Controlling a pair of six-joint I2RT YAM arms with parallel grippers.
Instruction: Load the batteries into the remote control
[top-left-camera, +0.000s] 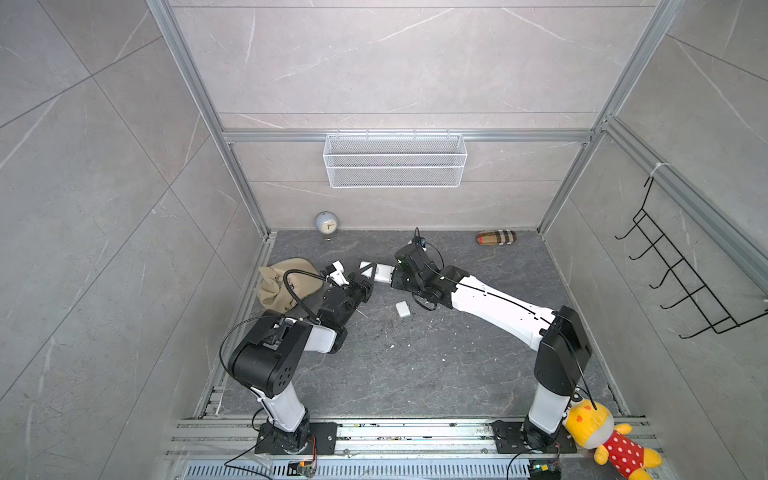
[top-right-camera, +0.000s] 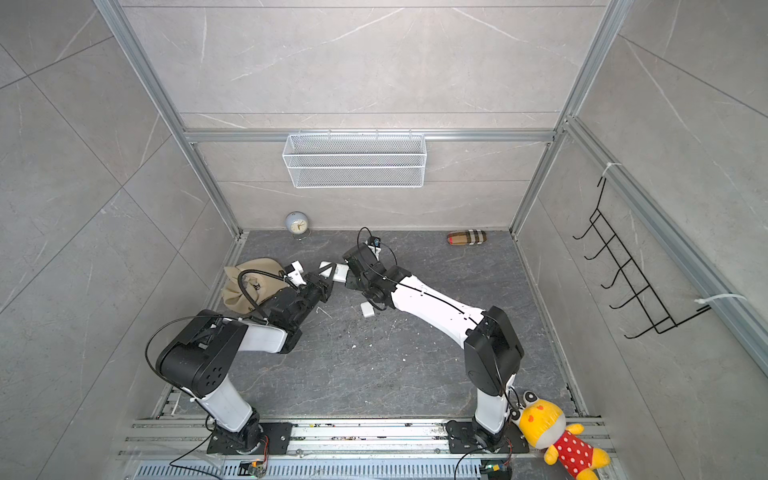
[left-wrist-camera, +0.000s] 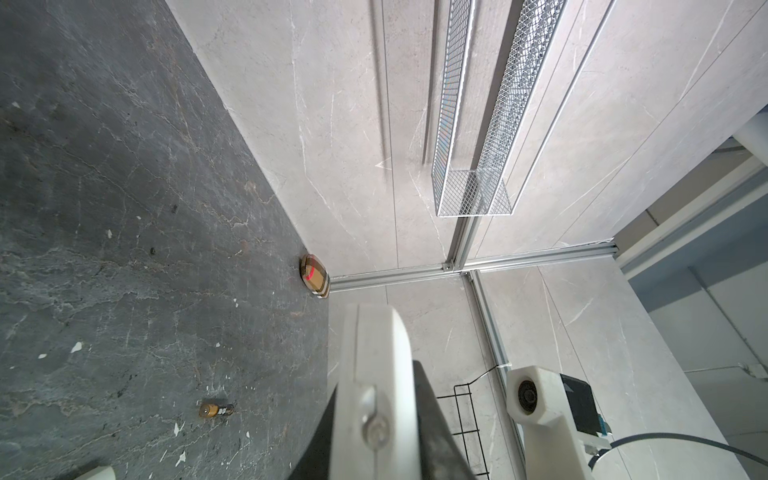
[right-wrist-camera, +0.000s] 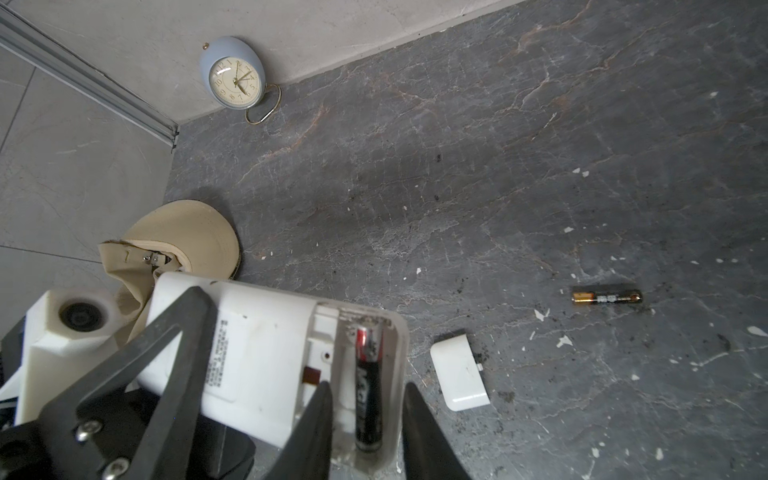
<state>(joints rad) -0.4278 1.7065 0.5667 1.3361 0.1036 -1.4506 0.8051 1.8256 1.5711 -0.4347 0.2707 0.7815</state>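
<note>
My left gripper is shut on the white remote control and holds it off the floor, back side up, with the compartment uncovered. One black-and-red battery lies in the compartment's outer slot. My right gripper is open, its dark fingers standing on either side of that battery without touching it. A second battery, gold and black, lies loose on the dark floor and also shows in the left wrist view. The white cover lies on the floor near the right gripper.
A beige cap lies just left of the left gripper. A small clock and a plaid case sit by the back wall under a wire basket. A plush toy lies by the right arm's base.
</note>
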